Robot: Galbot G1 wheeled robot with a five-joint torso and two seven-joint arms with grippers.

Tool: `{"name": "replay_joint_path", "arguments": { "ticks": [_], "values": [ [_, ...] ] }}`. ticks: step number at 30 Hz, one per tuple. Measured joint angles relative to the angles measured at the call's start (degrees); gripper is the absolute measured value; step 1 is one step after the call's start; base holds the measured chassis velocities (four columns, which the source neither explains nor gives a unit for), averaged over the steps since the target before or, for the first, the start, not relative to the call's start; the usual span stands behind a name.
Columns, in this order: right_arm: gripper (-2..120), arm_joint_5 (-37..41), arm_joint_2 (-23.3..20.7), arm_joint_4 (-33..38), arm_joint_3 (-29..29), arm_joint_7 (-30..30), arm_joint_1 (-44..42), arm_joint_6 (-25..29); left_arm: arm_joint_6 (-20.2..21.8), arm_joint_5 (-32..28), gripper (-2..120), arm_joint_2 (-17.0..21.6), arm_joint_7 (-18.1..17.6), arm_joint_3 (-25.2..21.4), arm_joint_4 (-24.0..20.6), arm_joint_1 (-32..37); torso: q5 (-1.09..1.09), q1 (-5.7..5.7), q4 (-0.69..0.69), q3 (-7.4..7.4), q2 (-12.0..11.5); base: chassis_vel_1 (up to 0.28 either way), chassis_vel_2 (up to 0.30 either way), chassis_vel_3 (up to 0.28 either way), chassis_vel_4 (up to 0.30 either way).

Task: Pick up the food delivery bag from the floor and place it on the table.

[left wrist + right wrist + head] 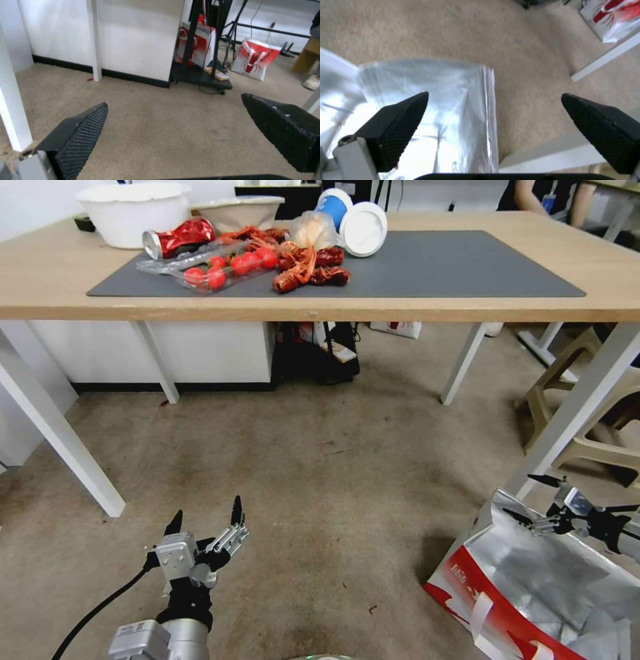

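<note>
The food delivery bag (533, 587) stands on the floor (320, 473), just beside a white leg of the worktop (467, 307). It is white paper with a red side panel and white handles, its mouth gaping open to crinkled silver foil lining. The floor is worn brownish-grey carpet. The worktop is light wood on white legs, topped by a dark grey mat.

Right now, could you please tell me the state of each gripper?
Left gripper: open, holding nothing, above the floor.
Right gripper: open, holding nothing, at the foil-lined rim of the food delivery bag.
</note>
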Motion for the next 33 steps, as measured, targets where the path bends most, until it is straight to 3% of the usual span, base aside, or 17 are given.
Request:
{"name": "replay_joint_path", "arguments": {
  "ticks": [8,17,20,22,30,33],
  "values": [
    [100,-7.0,-2.6,-5.5,-2.4,-6.1,4.4,0.0,-0.1,0.0,100,-0.7,-0.6,-0.2,0.1,-0.1,0.0,0.01,-0.02,0.0,0.0,0.0,0.0,0.0,0.0],
    [100,-9.0,-3.7,-11.8,-6.5,-7.7,8.3,0.7,-0.8,0.3,100,-1.4,-1.3,0.0,0.6,0.1,-0.01,0.01,-0.02,0.0,0.0,0.0,0.0,0.0,0.0],
    [95,-9.3,-3.6,-13.4,-8.1,-8.0,9.6,0.9,-1.0,0.4,100,-1.4,-1.3,0.0,0.7,0.2,-0.02,0.01,-0.02,0.0,0.0,0.0,0.0,0.0,0.0],
    [82,-9.5,-3.4,-14.5,-10.4,-8.1,11.5,0.9,-1.3,0.7,100,-1.4,-1.4,0.1,0.7,0.4,-0.02,0.01,-0.02,0.0,0.0,0.0,0.0,0.0,0.0],
    [58,-10.3,-2.7,-17.5,-13.1,-10.4,14.5,0.4,-1.9,1.2,100,-1.5,-1.5,0.1,0.7,0.8,-0.01,0.01,-0.01,0.0,0.0,0.0,0.0,0.0,0.0],
    [43,-10.5,-2.8,-18.0,-13.2,-11.1,14.8,0.3,-2.0,1.3,100,-1.5,-1.5,0.2,0.7,0.6,-0.01,0.01,-0.01,0.0,0.0,0.0,0.0,0.0,0.0]
  ]
}}
